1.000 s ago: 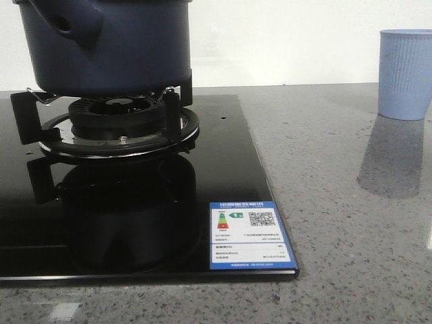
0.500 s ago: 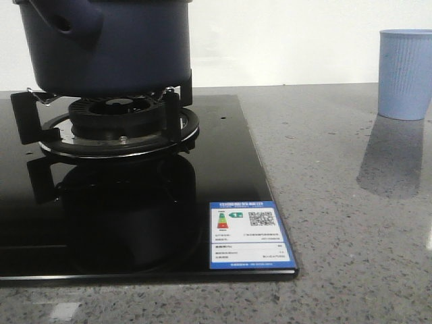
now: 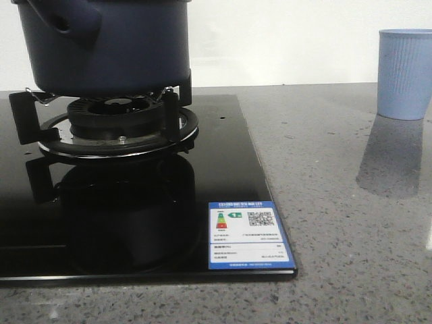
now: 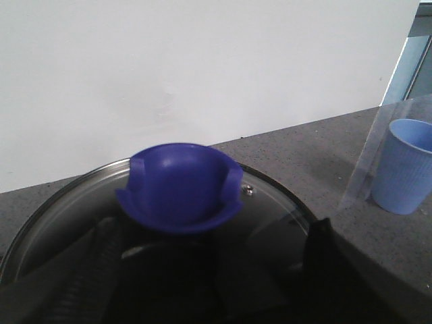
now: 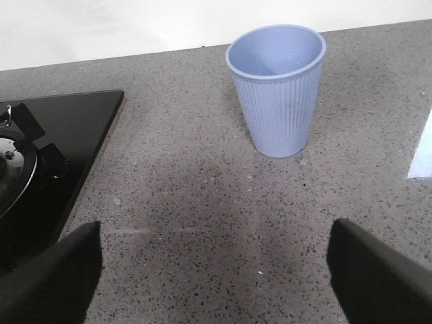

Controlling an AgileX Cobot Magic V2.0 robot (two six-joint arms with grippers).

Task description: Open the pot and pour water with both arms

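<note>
Slightly shifted, pot (image 3: 108, 44) stands upright, handle stub (image 3: 62, 23) left.

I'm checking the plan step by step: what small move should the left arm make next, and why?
Probably lower the left tool and close it on the lid knob. The lid is on the pot, the knob sits centred just ahead of the open fingers, and nothing is gripped yet.
</note>
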